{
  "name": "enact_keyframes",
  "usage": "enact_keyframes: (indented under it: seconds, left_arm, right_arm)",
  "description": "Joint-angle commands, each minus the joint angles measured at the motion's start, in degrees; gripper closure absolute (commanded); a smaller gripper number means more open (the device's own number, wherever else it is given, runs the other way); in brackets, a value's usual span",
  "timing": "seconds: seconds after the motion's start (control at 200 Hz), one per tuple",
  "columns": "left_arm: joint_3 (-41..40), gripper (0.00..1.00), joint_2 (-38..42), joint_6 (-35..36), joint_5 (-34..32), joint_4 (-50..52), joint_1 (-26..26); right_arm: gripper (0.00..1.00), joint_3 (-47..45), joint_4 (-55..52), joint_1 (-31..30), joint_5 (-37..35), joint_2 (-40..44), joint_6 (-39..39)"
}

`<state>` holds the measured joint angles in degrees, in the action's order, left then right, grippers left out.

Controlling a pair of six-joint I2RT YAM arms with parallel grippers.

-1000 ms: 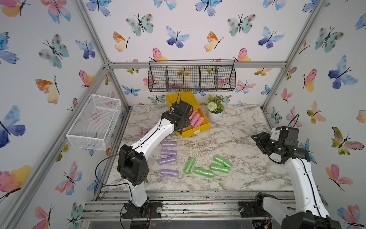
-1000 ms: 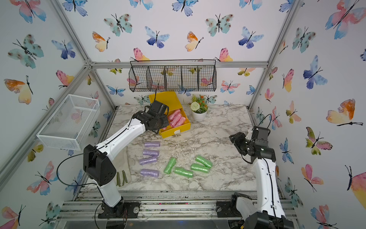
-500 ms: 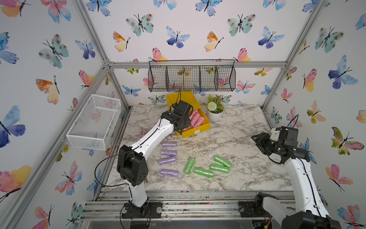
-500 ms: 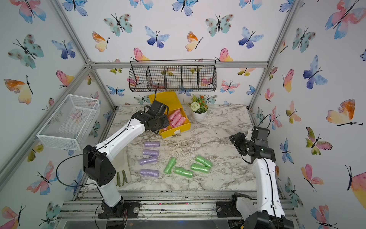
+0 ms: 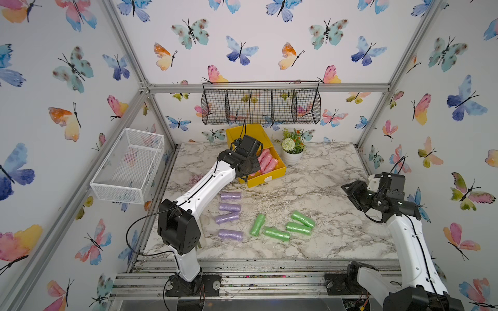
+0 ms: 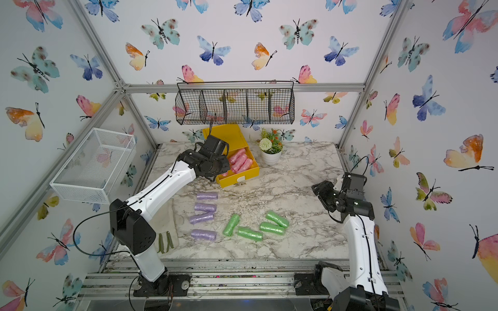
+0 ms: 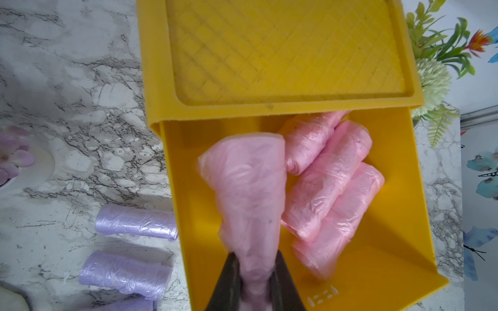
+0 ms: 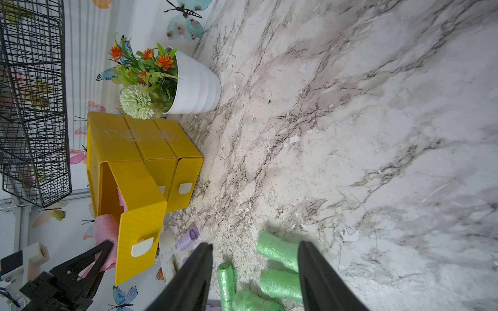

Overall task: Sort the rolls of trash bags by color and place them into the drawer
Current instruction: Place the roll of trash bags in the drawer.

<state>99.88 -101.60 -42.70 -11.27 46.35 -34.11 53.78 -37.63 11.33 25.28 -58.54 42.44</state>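
The left gripper [image 7: 254, 259] was pinched tight on one pale pink crinkly plastic roll of bags [image 7: 248, 188]. It held the roll over the pulled-out top drawer [image 7: 390, 255] of the bright yellow plastic chest [image 7: 285, 53]. Three more pink rolls [image 7: 331, 194] lay inside that drawer. Four lilac rolls [image 5: 230, 208] and four green rolls [image 5: 298, 228] lay on the marble table [image 5: 336, 167]. The right gripper [image 8: 254, 246] hung open, holding nothing.

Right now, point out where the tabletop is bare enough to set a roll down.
Bare: the marble tabletop between the plant pot, the green rolls and the open right gripper, plus the strip before the front rail. Crowded: purple rolls beside the green ones, and the open drawer, where the left gripper holds a pink roll beside three others.
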Motion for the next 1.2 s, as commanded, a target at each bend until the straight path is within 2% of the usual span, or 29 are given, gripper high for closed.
enact_keyframes:
  seconds: [0.0, 0.561, 0.736, 0.971, 1.191]
  left_arm:
    - [0.69, 0.84, 2.46, -0.52, 0.8, 1.29, -0.52]
    - [-2.4, 0.83, 2.66, -0.74, 0.11, 1.46, -1.22]
    - [-2.14, 0.79, 1.3, -0.6, 0.19, 1.64, -1.22]
    - [-1.47, 0.67, 0.19, -0.56, 0.32, 1.6, -1.14]
    - [-0.47, 0.65, -0.09, -0.36, 0.11, 1.64, -1.14]
  right_arm:
    - [0.44, -0.7, 0.74, 0.34, -1.01, 0.28, -0.18]
    - [0.44, -1.92, 1.02, 0.33, -0.84, 0.62, -0.38]
    - [0.44, -1.84, 1.06, 0.34, -0.92, 0.51, -0.44]
    - [0.44, -1.93, 1.13, 0.32, -1.07, 0.36, -0.53]
    - [0.44, -2.01, 1.11, 0.3, -1.11, 0.27, -0.54]
